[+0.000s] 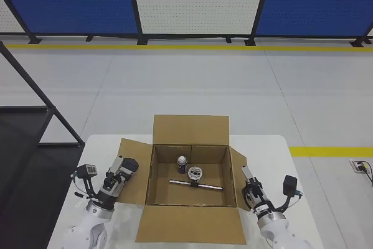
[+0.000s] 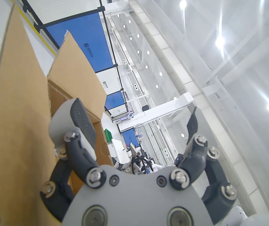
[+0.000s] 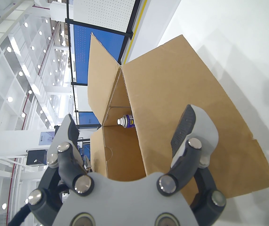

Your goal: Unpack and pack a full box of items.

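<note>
Left gripper spread and empty outside the left flap; best lifted over that edge, then straight down into the cardboard box, where the upright spray can, a round metal part and a rod leave bare floor, right gripper likewise spread outside the right flap.

A black rack stands at nine o'clock of the white table, blue panels at twelve, a floor socket at three.
</note>
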Motion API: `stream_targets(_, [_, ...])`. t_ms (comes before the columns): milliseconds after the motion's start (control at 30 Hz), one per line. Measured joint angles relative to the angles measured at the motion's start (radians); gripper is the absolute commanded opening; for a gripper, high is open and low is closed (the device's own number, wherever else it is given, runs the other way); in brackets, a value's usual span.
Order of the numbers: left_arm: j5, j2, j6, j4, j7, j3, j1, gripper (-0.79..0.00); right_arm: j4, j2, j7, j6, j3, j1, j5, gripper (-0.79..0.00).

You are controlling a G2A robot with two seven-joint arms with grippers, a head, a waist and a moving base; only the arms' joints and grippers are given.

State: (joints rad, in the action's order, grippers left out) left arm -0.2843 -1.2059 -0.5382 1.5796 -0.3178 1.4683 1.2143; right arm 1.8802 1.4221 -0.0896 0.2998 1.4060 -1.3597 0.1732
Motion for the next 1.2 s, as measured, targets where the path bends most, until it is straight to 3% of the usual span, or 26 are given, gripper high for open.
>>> stream_targets(400, [-0.006, 0.013, -0.026, 0.212, -0.023, 0.116, 0.095, 0.000, 0.007, 0.002, 0.031, -0.022, 0.004, 0.007, -0.028, 0.000])
stream_targets(633, [-0.051, 0.016, -0.058, 0.286, -0.077, 0.128, 0.124, 0.000, 0.045, 0.005, 0.042, -0.086, 0.003, 0.005, -0.090, 0.000])
stream_targets(867, [-0.131, 0.026, -0.051, 0.293, -0.301, 0.094, 0.098, 0.000, 0.117, 0.004, 0.004, -0.103, -0.026, 0.007, -0.080, 0.000])
stream_targets(1200, [-0.130, 0.025, -0.052, 0.293, -0.287, 0.094, 0.099, 0.000, 0.115, 0.004, 0.005, -0.103, -0.026, 0.007, -0.081, 0.000])
